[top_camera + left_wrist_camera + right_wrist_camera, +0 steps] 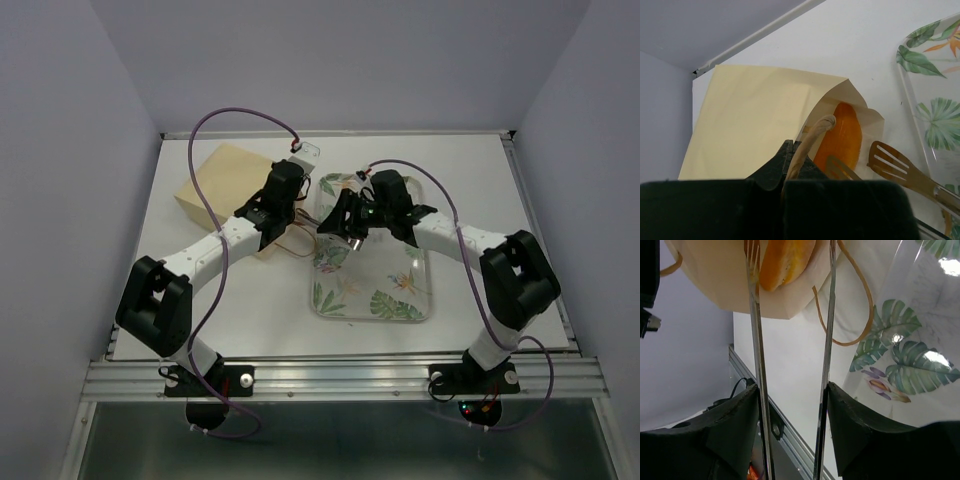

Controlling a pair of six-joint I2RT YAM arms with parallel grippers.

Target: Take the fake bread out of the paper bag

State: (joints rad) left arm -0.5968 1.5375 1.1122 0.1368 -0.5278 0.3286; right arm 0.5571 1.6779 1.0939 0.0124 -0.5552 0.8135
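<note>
Top external view: the bag [225,182] lies on its side at the far left of the white tabletop [460,170], its mouth facing right toward the leaf-patterned tray [410,300]. Bag and tray sit near each other but apart. Both arms reach in to the gap between them. The left hand [275,208] is at the bag's mouth, and the right hand [345,225] is over the tray's left edge.

Left wrist view: the left hand [792,150] is clenched on 1 tan loop handle [812,137] of the bag. The handle runs up from between the closed fingers to the mouth's edge. The mouth stands open. 1 glossy orange bread [842,134] lies just inside the mouth, partly on the bag's lower flap. No other piece can be made out. The 2 slotted tips of the tongs [890,161] sit at the mouth, 1 in front of the bread and 1 just to its right.

Right wrist view: the right hand [792,387] grasps the tongs, with 1 metal arm lying against the inner face of each finger and the arms spread apart. The bread's end shows between the 2 tong arms, close to the left forked tip. Whether the tips pinch it cannot be told. A second loop handle hangs from the mouth across the tray's edge.
</note>
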